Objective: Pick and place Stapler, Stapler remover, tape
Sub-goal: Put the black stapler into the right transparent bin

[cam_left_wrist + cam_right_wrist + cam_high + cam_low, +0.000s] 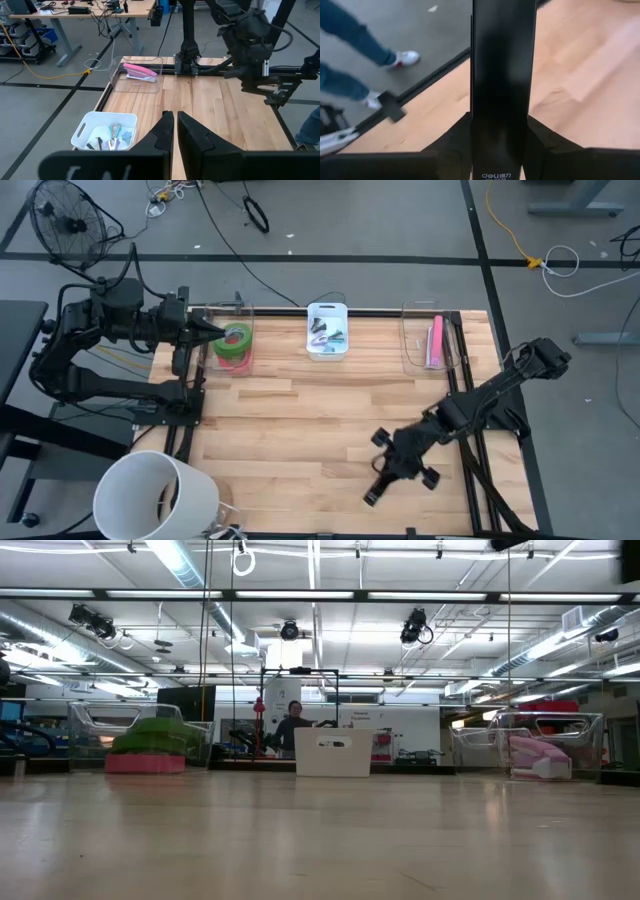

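Seen from above, my left gripper (205,330) hovered in the upper left of the frame, at the left edge of the wooden table (300,430). Its fingers (165,132) were drawn almost together and held nothing. Just beside its tip stood a clear bin (232,340) holding the tape (236,343): green rings stacked on a red-pink one, which in the level view sat at the left of the frame. At the top centre of the overhead frame was a small white bin (327,330) with several small tools (328,335) inside, too small for me to tell apart. At the upper right, a second clear bin (428,340) held a pink stapler (436,342). My right gripper (398,465) was in the lower right of the overhead frame, high over the bare wood and well apart from all three bins. Its fingers were clamped on a long black stapler (502,75), which stuck out past them towards the bottom edge of the frame. A white bucket (155,495) stood at the lower left corner. In the level view a person (292,728) sat far behind the white bin, and my right wrist camera caught someone's legs (350,45) in jeans and white shoes on the floor beside the table.
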